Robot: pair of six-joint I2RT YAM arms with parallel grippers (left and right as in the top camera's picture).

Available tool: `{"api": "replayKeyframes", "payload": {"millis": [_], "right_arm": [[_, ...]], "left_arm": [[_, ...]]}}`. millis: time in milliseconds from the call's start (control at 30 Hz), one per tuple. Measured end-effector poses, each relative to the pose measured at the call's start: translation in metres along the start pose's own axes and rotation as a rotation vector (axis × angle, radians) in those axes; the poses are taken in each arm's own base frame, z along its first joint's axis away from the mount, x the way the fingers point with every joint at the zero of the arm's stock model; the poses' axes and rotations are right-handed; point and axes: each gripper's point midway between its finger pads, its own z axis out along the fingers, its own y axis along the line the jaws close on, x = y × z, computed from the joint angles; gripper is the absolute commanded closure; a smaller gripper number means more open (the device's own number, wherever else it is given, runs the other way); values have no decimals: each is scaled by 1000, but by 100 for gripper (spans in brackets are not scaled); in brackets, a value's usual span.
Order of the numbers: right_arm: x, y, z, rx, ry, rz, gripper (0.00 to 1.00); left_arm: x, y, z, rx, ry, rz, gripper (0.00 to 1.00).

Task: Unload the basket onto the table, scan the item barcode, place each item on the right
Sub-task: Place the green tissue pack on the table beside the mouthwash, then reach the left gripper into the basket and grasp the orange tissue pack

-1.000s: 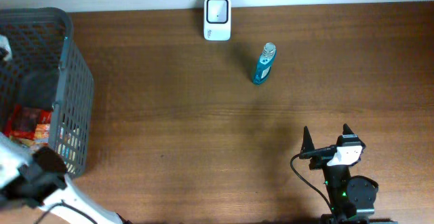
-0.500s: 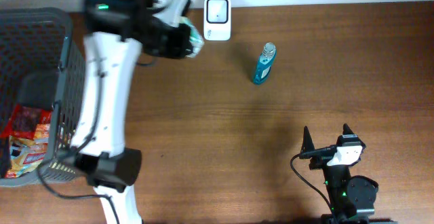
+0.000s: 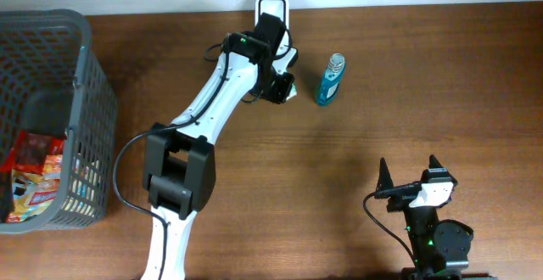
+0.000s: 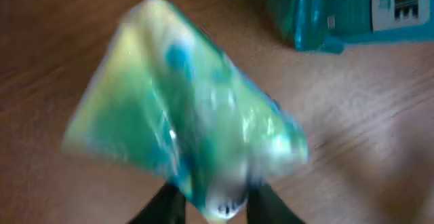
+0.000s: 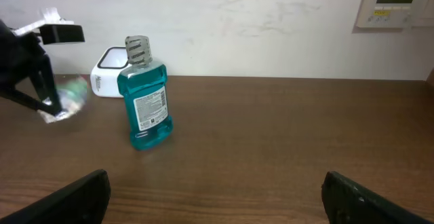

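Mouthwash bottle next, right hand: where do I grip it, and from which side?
Likely the mouthwash bottle around its body below the shoulder, right hand coming in level from its right side. It stands upright, and the left hand, a packet at its tips, crowds its left.

Dark brown wood-grain table (image 3: 441, 85) is backed by a plain white wall (image 5: 271, 27); a pale control panel (image 5: 397, 3) is mounted upper right.
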Motion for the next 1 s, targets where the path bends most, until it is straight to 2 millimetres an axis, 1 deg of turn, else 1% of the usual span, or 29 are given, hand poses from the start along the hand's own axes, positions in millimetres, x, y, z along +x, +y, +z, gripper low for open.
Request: {"api": "replayKeyframes", "payload": {"millis": [33, 67, 100, 167, 233, 267, 300, 333, 367, 400, 433, 467, 500, 567, 600, 633, 667, 700, 733, 767, 800, 833, 867, 900, 967, 1000], "right_arm": [[0, 0, 0, 0, 0, 0, 2], [0, 0, 0, 0, 0, 0, 2], [0, 0, 0, 0, 0, 0, 2], [0, 0, 0, 0, 0, 0, 2], [0, 0, 0, 0, 0, 0, 2], [0, 0, 0, 0, 0, 0, 2], [0, 0, 0, 0, 0, 0, 2], [0, 0, 0, 0, 0, 0, 2], [0, 0, 0, 0, 1, 0, 2], [0, 0, 0, 0, -1, 0, 2], [0, 0, 0, 0, 0, 0, 1], [0, 0, 0, 0, 0, 0, 2], [0, 0, 0, 0, 0, 0, 2], [0, 0, 0, 0, 0, 0, 2], [0, 0, 0, 0, 0, 0, 2], [0, 0, 0, 0, 0, 0, 1], [0, 0, 0, 0, 0, 0, 2], [0, 0, 0, 0, 0, 0, 2], [0, 0, 0, 0, 0, 0, 2], [0, 0, 0, 0, 0, -1, 2], [0, 0, 0, 0, 0, 0, 2], [0, 0, 0, 0, 0, 0, 2], [0, 0, 0, 0, 0, 0, 2], [0, 0, 0, 0, 0, 0, 2], [0, 0, 0, 0, 0, 0, 2], [0, 0, 0, 0, 0, 0, 2]], "left_arm": [[-3, 1, 3, 1, -10, -1, 54], [-7, 1, 7, 0, -25, 6, 40], [-10, 2, 11, 0, -36, 8, 38], [-15, 3, 17, 1, -50, 10, 28], [-11, 3, 16, 0, -31, 4, 25], [-8, 3, 14, 0, -16, 3, 18], [-6, 2, 2, -3, 13, -6, 8], [-17, 0, -20, -5, -17, -6, 0], [-14, 1, -47, -9, 8, -21, 1], [-29, 3, -81, -13, -59, -26, 1], [-33, 5, -104, -18, -94, -29, 1], [-36, 12, -153, -30, -161, -48, 1], [-38, 19, -191, -43, -235, -59, 1], [-20, 38, -270, -83, -357, -109, 1], [-13, 49, -303, -107, -427, -131, 1], [-1, 64, -345, -149, -523, -165, 1], [6, 71, -363, -168, -558, -184, 1], [11, 77, -372, -178, -577, -199, 1], [21, 95, -388, -210, -604, -244, 1], [30, 109, -398, -236, -618, -284, 1], [56, 140, -415, -297, -624, -382, 1], [63, 145, -421, -306, -631, -403, 1], [76, 151, -419, -307, -602, -446, 1], [97, 159, -419, -317, -567, -512, 1], [137, 181, -426, -361, -537, -637, 1], [150, 186, -425, -363, -522, -676, 1]]}}
